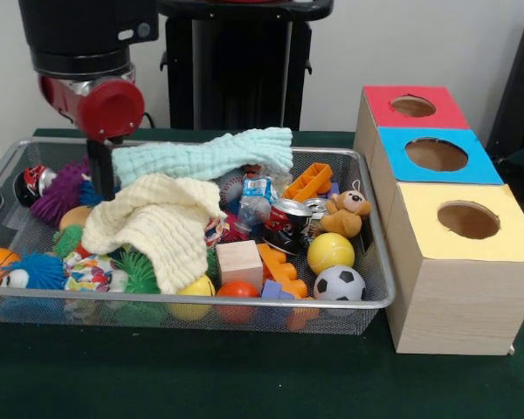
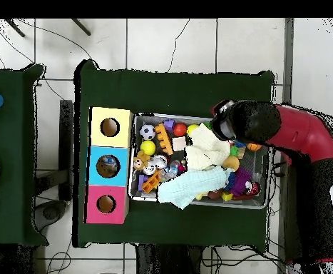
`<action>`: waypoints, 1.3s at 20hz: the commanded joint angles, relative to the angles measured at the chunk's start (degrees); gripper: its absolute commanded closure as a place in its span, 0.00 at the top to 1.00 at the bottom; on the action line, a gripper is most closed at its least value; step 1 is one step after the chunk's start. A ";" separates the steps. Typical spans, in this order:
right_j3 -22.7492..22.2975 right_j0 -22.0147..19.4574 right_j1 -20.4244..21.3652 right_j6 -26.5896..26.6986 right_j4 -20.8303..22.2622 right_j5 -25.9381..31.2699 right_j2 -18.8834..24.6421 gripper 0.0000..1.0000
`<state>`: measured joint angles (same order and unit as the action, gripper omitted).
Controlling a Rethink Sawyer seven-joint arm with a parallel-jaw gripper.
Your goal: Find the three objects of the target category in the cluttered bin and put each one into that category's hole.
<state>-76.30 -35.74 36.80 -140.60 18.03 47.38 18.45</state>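
Front view shows you the end effector [image 1: 102, 179] held above the left part of the bin [image 1: 244, 305], just beside the cream cloth [image 1: 162, 223]; you cannot tell whether it is released or clenched. No target category shows. The balls, yellow [image 1: 330, 251] and soccer [image 1: 339, 283], lie well right of it, nearest the three-hole box [image 1: 458, 288] on the table [image 1: 201, 375].

Silver wire-mesh bin [image 1: 380, 301] with smooth metal rim; two soft, crinkled cloths [image 1: 162, 223] — matt; glossy can [image 1: 286, 223]; pale wooden block [image 1: 238, 264]; plush bear [image 1: 346, 212].
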 commanded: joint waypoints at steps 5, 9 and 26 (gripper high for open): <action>-7.54 6.10 0.43 -0.14 -4.21 -3.98 4.46 0.00; -10.87 5.39 0.66 3.19 -5.40 -5.08 5.12 1.00; -12.40 -0.49 -2.72 24.03 4.23 -3.41 10.21 1.00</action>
<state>-82.12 -31.84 37.42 -140.18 17.56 44.42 22.02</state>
